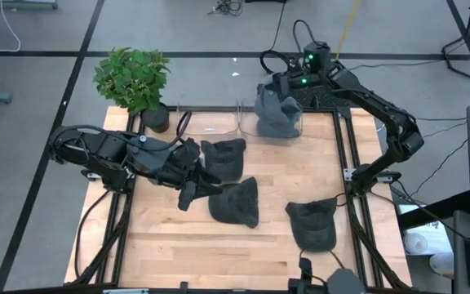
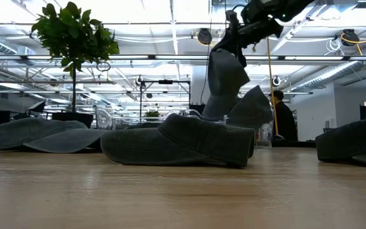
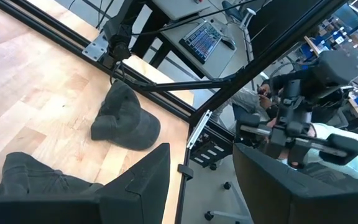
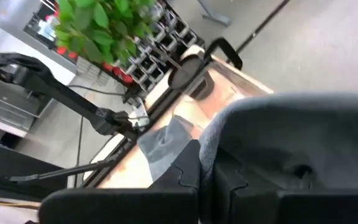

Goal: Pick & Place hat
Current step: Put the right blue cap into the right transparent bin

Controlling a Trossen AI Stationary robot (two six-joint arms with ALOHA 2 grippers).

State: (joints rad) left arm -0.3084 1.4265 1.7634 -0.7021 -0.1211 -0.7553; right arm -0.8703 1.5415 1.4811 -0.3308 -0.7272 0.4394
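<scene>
Three dark grey hats lie on the wooden table: one at mid-table (image 1: 223, 157), one in front of it (image 1: 235, 202) and one near the right edge (image 1: 312, 223). A fourth grey hat (image 1: 276, 114) hangs at the far edge over a clear container (image 1: 243, 118), with my right gripper (image 1: 286, 82) shut on it. My left gripper (image 1: 190, 192) hovers open just left of the two middle hats, with nothing between its fingers (image 3: 142, 186). My right gripper pinches the hanging hat's upper end (image 2: 230, 54) between its two shut fingers (image 4: 185, 180). It comes slanting down from the table's far right. The hat hangs limp below the fingers, brim (image 2: 250, 108) to one side. The front hat hides its lower end.
A potted plant (image 1: 133, 77) stands at the table's far left corner. Black frame rails (image 1: 349, 163) run along the table's left and right sides. Bare wood lies along the near edge (image 1: 202, 253). A person (image 2: 281, 117) stands in the room behind.
</scene>
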